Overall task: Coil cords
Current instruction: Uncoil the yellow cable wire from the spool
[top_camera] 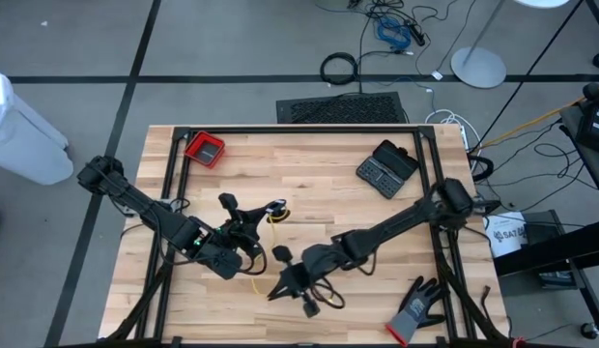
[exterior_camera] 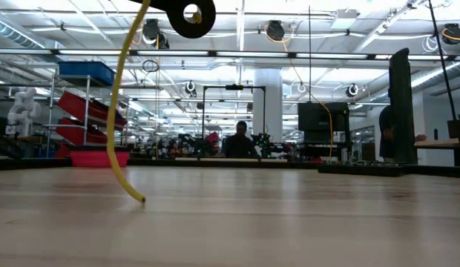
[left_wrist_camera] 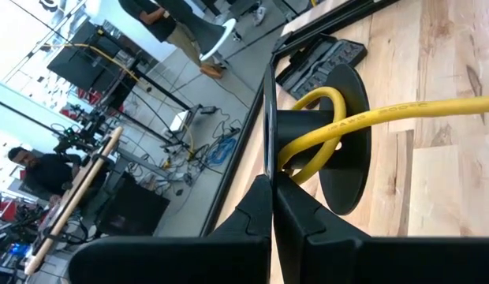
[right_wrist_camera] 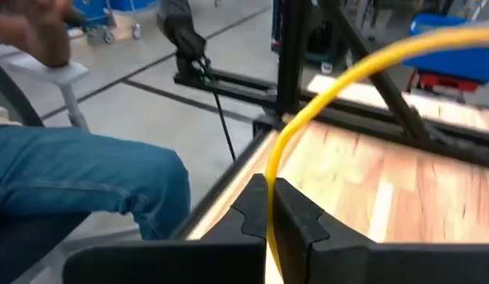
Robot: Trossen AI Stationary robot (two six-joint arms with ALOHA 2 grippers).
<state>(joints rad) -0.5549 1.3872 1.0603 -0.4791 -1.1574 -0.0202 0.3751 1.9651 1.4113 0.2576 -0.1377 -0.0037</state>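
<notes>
Both arms reach in over the middle of the wooden worktop [top_camera: 309,184], seen from above. The left hand [top_camera: 249,220] sits left of centre with its fingers pressed together on the rim of a black spool; in the left wrist view the yellow cord loops around the spool's hub, beside the pinch, and runs off across the boards. The spool's other disc [left_wrist_camera: 343,142] stands right behind that loop, touching it or very close; which cannot be told.

The right hand [top_camera: 292,277] is nearer the front edge, a little right of the left one, and is shut on the yellow cord: in the right wrist view the cord [right_wrist_camera: 323,110] rises from between the closed fingers and arcs away over the worktop. From table height the cord [exterior_camera: 122,126] hangs in a long curve and its free end touches the boards.

The arm's own black cable hangs looped just beside the right hand. A red tray [top_camera: 205,150] rests near the far left corner, a black case [top_camera: 387,168] toward the far right, and a grey-black glove [top_camera: 417,307] at the front right corner. A person in blue jeans [right_wrist_camera: 87,185] sits beyond the worktop's edge
</notes>
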